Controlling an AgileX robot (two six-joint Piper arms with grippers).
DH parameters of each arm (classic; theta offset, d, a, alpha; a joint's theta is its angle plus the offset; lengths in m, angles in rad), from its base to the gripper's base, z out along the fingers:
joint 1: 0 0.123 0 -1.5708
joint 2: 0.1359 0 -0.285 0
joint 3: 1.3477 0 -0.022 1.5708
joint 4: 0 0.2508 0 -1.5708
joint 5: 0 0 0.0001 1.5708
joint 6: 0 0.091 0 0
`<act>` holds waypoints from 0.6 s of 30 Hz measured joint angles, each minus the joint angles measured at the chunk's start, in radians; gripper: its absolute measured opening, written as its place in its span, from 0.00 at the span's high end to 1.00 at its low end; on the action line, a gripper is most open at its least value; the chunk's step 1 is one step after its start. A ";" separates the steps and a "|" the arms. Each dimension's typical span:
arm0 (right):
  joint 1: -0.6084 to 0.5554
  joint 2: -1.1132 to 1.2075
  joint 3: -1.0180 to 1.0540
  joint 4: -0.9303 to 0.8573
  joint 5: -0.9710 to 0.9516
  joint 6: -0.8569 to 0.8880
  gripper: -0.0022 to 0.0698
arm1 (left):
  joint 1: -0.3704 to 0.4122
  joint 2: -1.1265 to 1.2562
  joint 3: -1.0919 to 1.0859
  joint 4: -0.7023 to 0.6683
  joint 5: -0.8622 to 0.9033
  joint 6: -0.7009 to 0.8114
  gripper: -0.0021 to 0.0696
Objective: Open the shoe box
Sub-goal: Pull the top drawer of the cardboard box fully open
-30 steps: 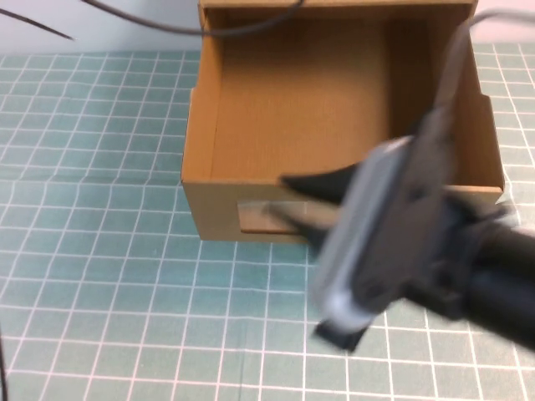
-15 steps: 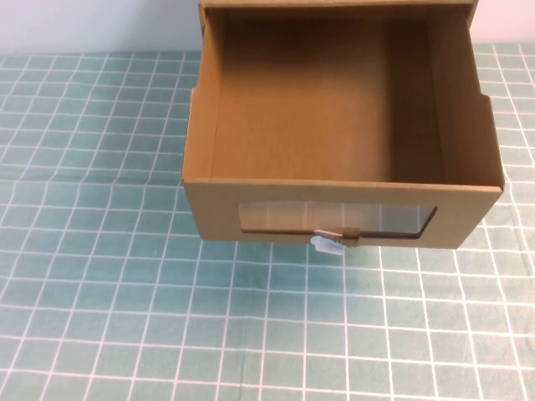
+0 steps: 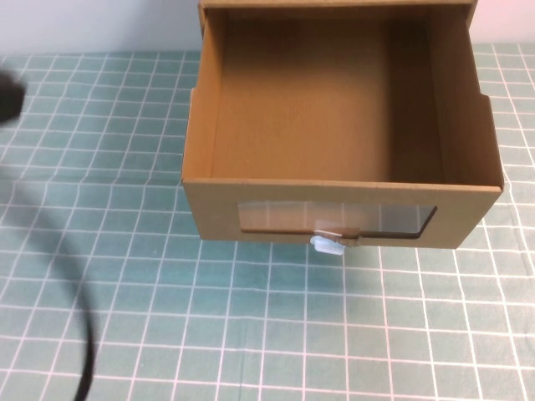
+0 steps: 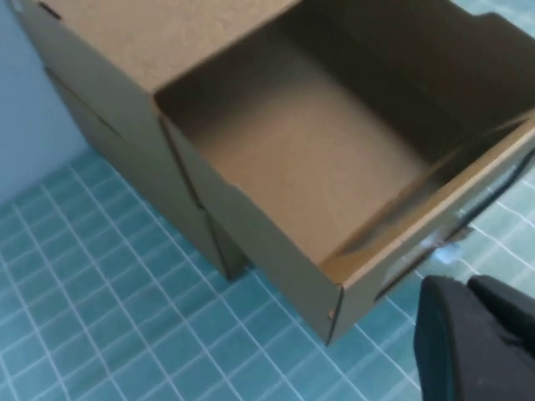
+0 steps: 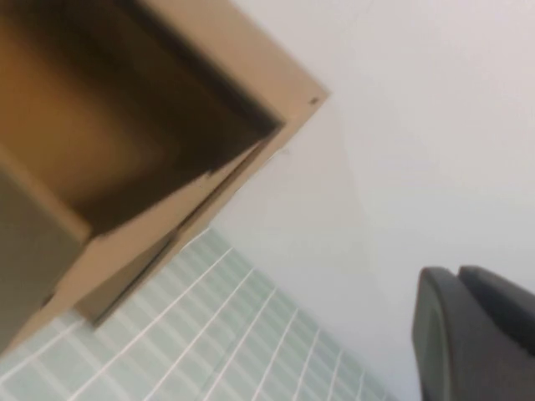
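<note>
The brown cardboard shoe box (image 3: pixel 334 196) stands at the back middle of the table with its drawer pulled out toward me and its inside bare. Its front wall has a clear window (image 3: pixel 334 219) and a small white pull tab (image 3: pixel 328 244) below it. In the left wrist view the open drawer (image 4: pixel 309 159) takes up the middle and upper right; my left gripper (image 4: pixel 468 288) hovers off the drawer's front corner, shut and holding nothing. My right gripper (image 5: pixel 458 274) is shut too, up beside the box (image 5: pixel 100 150) and facing the pale wall. Neither gripper shows in the high view.
A green cutting mat (image 3: pixel 251 317) with a white grid covers the table. A blurred dark shape (image 3: pixel 8 96) and a dark cable (image 3: pixel 84 351) sit along the left side of the high view. A pale wall (image 3: pixel 100 25) rises behind the box.
My right arm, which was in front of the box a second ago, has left the high view, its gripper closing. A blurred dark shape and cable have come in at the left.
</note>
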 joint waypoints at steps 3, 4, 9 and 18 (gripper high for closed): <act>0.000 -0.031 0.079 0.000 0.026 0.003 0.99 | 0.000 -0.187 0.264 0.003 -0.215 0.000 0.98; 0.000 -0.036 0.096 0.000 0.035 0.003 0.99 | 0.000 -0.243 0.342 0.004 -0.287 -0.002 0.98; 0.000 -0.044 0.115 0.000 0.052 0.005 0.99 | 0.000 -0.436 0.622 0.017 -0.506 -0.008 0.98; 0.000 -0.044 0.115 0.000 0.054 0.005 0.99 | 0.000 -0.534 0.781 0.082 -0.579 -0.010 0.98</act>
